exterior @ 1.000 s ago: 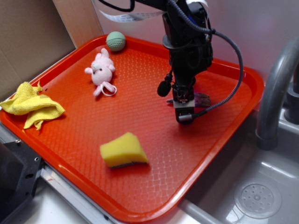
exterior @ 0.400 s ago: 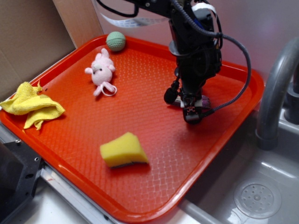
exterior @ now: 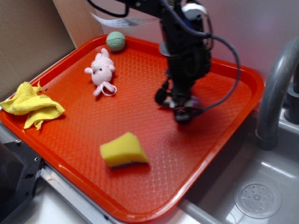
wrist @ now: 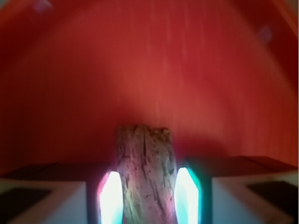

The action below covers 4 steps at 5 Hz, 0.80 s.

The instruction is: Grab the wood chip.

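Wrist view: wood chip (wrist: 145,175) clamped between both fingers (wrist: 110,196), blunt end jutting forward over blurred red tray (wrist: 149,60). Exterior view: gripper (exterior: 183,106) low over the tray's right half; chip possibly lifted, blur prevents certainty. Sponge (exterior: 123,150) well apart.

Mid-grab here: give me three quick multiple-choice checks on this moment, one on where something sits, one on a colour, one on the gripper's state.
1. Where is the green ball?
A. far corner of the tray
B. beside the sponge
C. in the sink

2. What colour is the cloth?
A. blue
B. yellow
C. white

3. What is the gripper doing?
A. open over the toy
B. shut on nothing
C. shut on the wood chip

Answers:
1 A, the green ball lies at the tray far rim.
2 B, the cloth is yellow.
3 C, the gripper fingers flank the wood chip in the wrist view.
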Tool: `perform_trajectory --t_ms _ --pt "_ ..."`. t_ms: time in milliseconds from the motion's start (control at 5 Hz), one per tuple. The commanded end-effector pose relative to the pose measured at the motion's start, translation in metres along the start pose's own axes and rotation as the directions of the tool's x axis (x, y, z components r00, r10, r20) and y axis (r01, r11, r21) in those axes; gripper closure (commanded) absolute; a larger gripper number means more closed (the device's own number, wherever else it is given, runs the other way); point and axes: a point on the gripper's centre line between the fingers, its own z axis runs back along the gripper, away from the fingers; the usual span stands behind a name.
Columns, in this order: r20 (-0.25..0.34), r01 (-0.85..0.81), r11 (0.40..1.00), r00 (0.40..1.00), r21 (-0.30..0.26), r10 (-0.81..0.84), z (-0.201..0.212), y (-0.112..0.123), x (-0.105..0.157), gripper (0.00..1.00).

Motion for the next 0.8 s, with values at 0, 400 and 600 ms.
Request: perform_trajectory --t_ms 0,400,600 --pt "0.017 -0.448 0.894 0.894 0.002 0.448 0.113 0.04 -0.053 1.0" --pt "-0.057 -0.824 0.567 0.567 -0.017 0.822 0.198 0.037 -0.111 1.0" --pt "-0.023 -0.913 0.404 0.406 -0.064 0.914 0.217 0.028 -0.114 1.0"
